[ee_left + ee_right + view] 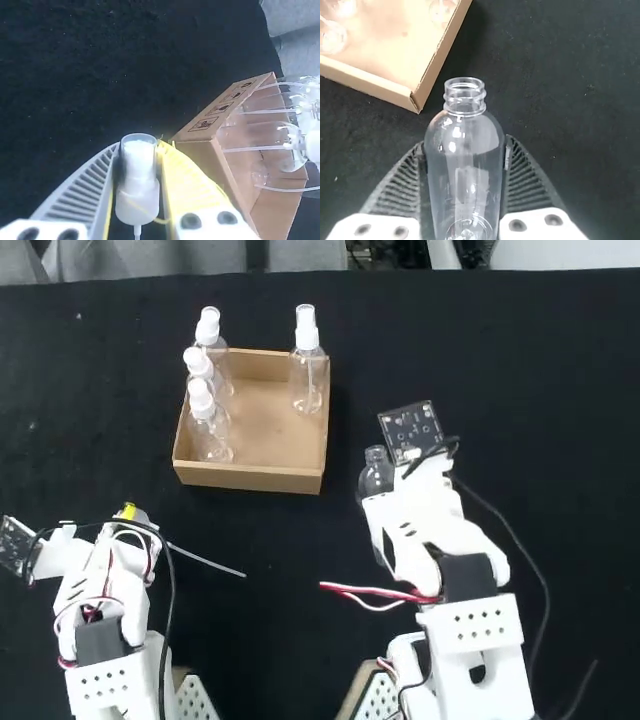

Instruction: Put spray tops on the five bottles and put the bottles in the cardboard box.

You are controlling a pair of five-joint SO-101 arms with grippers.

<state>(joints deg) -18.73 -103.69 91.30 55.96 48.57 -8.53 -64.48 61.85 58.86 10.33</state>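
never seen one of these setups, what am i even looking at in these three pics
These are two robot arms side by side at a black table. One picture looks down from a fixed camera above; the other two come from a camera on each arm's wrist, looking along its pincer. On the table sits an open cardboard box with four capped bottles standing in it. The left pincer is shut on a white spray top. The right pincer is shut on the fifth bottle, clear, its neck open with no top on it yet.
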